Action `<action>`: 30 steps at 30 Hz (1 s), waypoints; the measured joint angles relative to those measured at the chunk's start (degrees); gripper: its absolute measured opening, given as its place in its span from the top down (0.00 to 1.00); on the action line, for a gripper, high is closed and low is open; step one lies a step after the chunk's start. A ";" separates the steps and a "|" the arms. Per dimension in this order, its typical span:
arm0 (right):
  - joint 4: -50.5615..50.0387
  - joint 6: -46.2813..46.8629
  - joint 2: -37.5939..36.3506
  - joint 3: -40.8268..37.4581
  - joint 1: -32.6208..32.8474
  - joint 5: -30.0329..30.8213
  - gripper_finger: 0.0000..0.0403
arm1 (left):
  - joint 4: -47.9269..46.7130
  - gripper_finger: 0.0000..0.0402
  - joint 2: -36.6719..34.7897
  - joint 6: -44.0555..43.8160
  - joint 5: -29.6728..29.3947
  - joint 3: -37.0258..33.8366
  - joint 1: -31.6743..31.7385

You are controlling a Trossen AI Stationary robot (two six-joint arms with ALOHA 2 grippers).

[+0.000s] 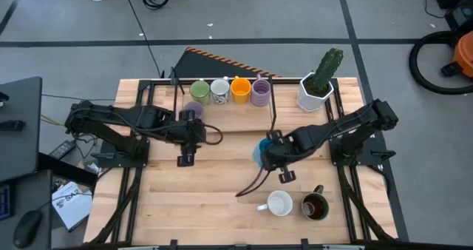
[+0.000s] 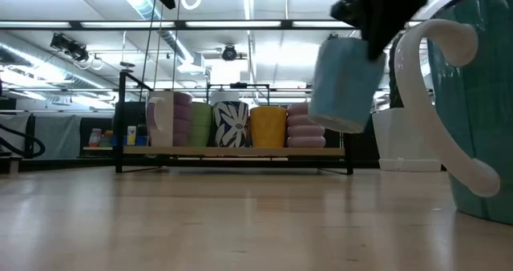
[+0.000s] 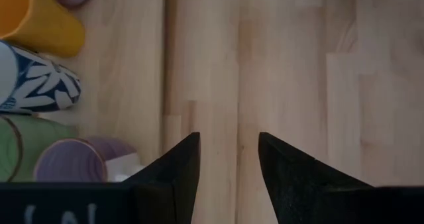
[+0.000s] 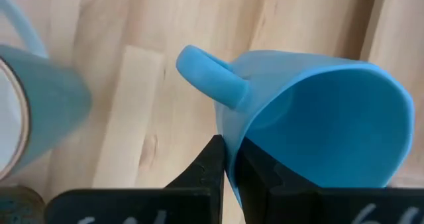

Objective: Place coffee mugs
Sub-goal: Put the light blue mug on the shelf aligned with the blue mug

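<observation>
- Right, the right gripper (image 4: 228,159) pinches the blue mug's (image 4: 318,118) wall and holds it in the air over the tabletop's middle.
- Done: green, patterned white, orange (image 1: 240,89) and lavender mugs line the far-edge rack (image 1: 222,104).
- Left: a teal mug (image 1: 279,203) and a dark brown one (image 1: 315,206) wait by the near edge.
- The left gripper (image 3: 228,159) hangs open beside the rack.
- Only the low view shows the blue mug clear of the wood; the high and right wrist views show the waiting pair.

We count eight coffee mugs in all: a lavender mug (image 1: 260,92), a second lavender mug (image 1: 194,109), one green mug (image 1: 199,92), one white mug with a blue flower pattern (image 1: 219,91), one orange mug (image 1: 240,89), one blue mug (image 1: 260,152), one white-lined teal mug (image 1: 279,203) and one dark brown mug (image 1: 315,205). There is one potted cactus (image 1: 318,83). Two dark arms reach over the worktop (image 1: 185,205): the left arm (image 1: 118,120) and the right arm (image 1: 355,124).
</observation>
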 joint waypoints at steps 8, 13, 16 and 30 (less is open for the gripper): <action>-5.51 -15.38 10.05 12.93 -3.96 1.61 0.92 | 0.04 0.60 0.00 -3.21 -0.05 -0.02 -0.37; -8.74 -24.32 14.41 19.44 -7.70 4.99 0.92 | -1.05 0.60 0.00 -5.29 0.01 -0.04 -0.67; -8.05 -29.00 14.65 20.17 -10.40 5.71 0.92 | -3.19 0.60 0.00 -6.68 0.00 -0.04 -1.12; -7.52 -44.96 14.61 19.08 -23.89 1.93 0.92 | -5.60 0.60 -0.02 -9.18 0.00 -0.09 -4.34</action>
